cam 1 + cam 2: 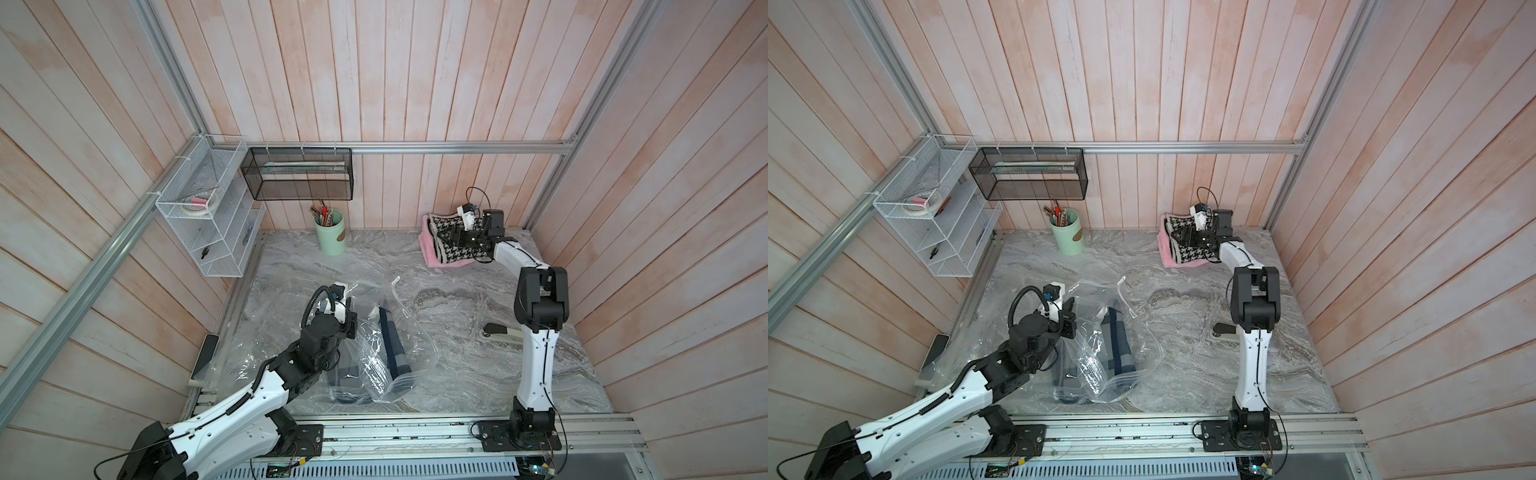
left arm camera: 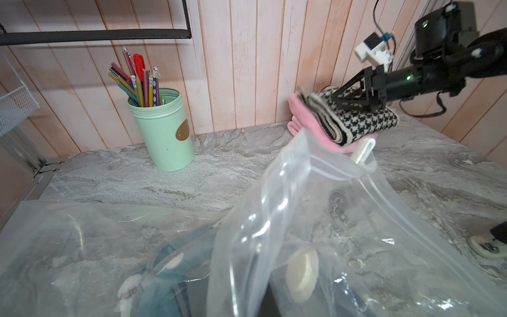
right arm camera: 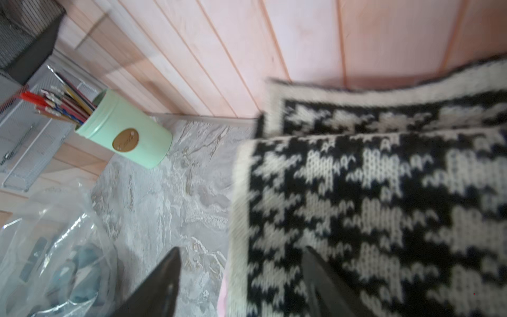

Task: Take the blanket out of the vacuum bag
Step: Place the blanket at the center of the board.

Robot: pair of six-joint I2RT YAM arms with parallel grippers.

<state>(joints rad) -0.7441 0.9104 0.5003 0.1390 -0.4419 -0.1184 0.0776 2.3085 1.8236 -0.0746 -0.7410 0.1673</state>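
Note:
The vacuum bag (image 1: pixel 376 361) lies crumpled at the front left of the marble table, with its round white valve cap (image 2: pixel 301 270) showing through the plastic. A dark blue folded textile (image 1: pixel 392 340) is inside it. My left gripper (image 1: pixel 357 330) is shut on a raised fold of the bag (image 2: pixel 274 219); its fingers are hidden by plastic. At the back right, a black-and-white houndstooth blanket (image 1: pixel 461 254) rests on a folded pink textile (image 1: pixel 432 249). My right gripper (image 3: pixel 241 249) is open just above the blanket's edge (image 3: pixel 356 192), holding nothing.
A mint green pen cup (image 1: pixel 331 232) stands at the back wall. A white wire shelf (image 1: pixel 208 216) and a black mesh basket (image 1: pixel 297 174) hang at the back left. A phone (image 1: pixel 205 353) lies on the left edge, and a stapler (image 1: pixel 500 334) lies beside the right arm.

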